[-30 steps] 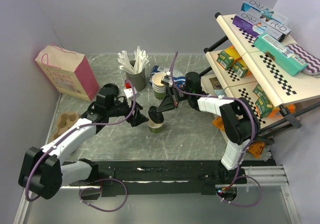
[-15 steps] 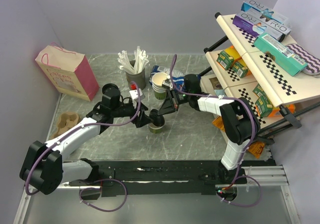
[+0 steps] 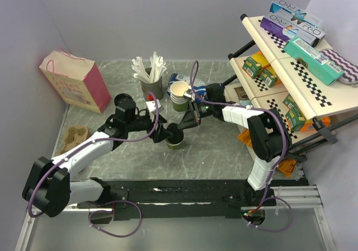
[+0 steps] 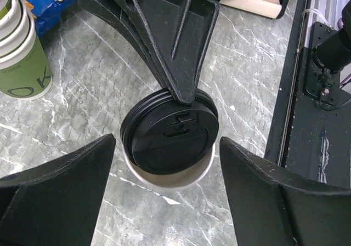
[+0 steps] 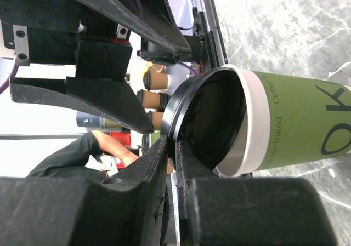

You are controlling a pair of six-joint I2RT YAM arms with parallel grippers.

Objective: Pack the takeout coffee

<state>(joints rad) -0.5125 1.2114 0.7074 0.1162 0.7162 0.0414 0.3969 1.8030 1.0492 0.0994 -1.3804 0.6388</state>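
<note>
The left gripper [image 4: 167, 147] is wide open. It has one finger on each side of the takeout coffee [image 5: 296, 128] and does not touch it. The coffee stands mid-table [image 3: 224, 150], at 6 o'clock from the stack of cups [image 3: 179, 94]. Its lid [image 5: 211, 123] sits crooked. The right gripper [image 5: 173, 153] pinches the lid's edge from 1 o'clock. The lid step looks in hand. Next, the lid likely needs pressing flat.

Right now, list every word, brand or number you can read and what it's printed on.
"OK", "Coffee", "for friend": green paper cup with black plastic lid.
"OK": green bottom cup of the lidless paper cup stack.
"ORO": white-and-teal cardboard box; purple cardboard box, partly legible.
Blue snack bag: letters cut off, unreadable.
Small green cartons: too small to read.
</note>
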